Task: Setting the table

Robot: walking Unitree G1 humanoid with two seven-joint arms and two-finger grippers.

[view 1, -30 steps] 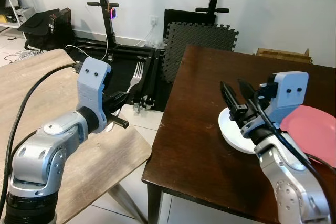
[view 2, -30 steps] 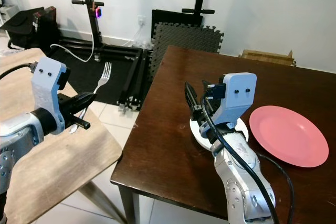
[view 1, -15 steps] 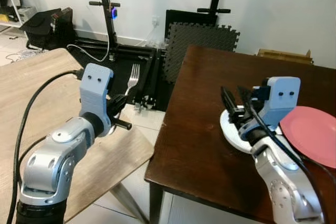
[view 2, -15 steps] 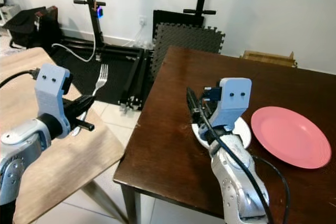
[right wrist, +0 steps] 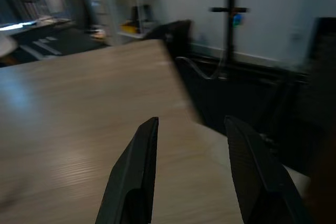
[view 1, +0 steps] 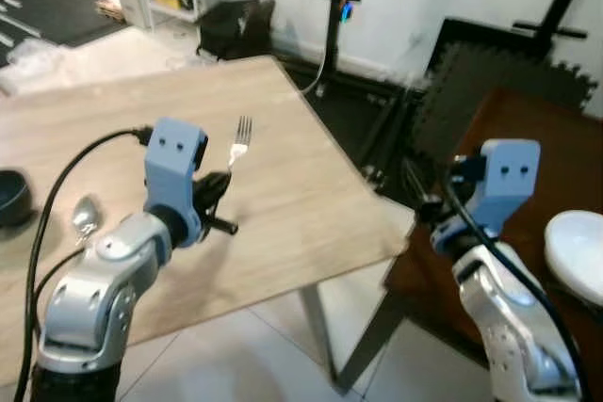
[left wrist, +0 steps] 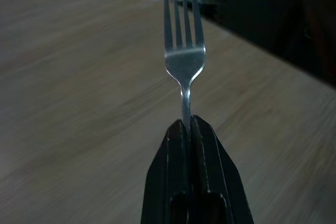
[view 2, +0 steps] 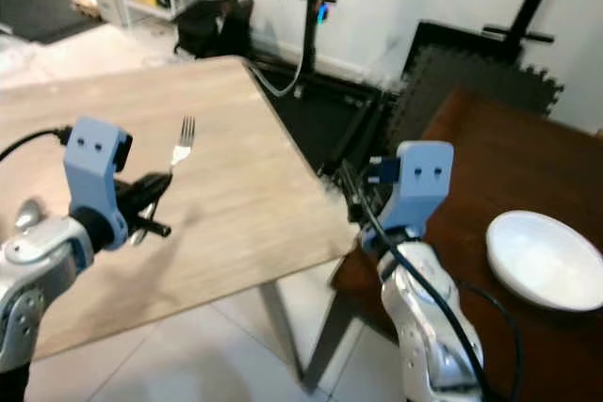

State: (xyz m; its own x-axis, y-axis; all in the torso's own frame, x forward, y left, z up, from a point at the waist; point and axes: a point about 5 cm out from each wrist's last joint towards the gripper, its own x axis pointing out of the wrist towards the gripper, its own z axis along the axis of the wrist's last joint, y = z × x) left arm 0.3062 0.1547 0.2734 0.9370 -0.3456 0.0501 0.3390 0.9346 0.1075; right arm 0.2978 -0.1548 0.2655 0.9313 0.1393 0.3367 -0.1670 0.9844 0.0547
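My left gripper [view 1: 219,185] is shut on the handle of a silver fork [view 1: 240,138], which it holds tines-up above the light wooden table [view 1: 301,195]. In the left wrist view the fork [left wrist: 184,56] sticks straight out from the closed black fingertips [left wrist: 181,129]. My right gripper [right wrist: 191,121] stands open with nothing between its fingers, hovering by the gap between the light table and the dark brown table [view 2: 471,143]. A white plate [view 2: 542,256] lies on the dark table, to the right of that arm.
A metal spoon [view 1: 85,214] and a dark bowl [view 1: 11,197] lie on the light table at the far left. Black stands, foam mats and a cable fill the floor behind the tables. Shelving stands at the back left.
The whole view has swung left, so the light table now lies in front and the pink plate is out of frame. The fork stays in the left gripper; the right stays open.
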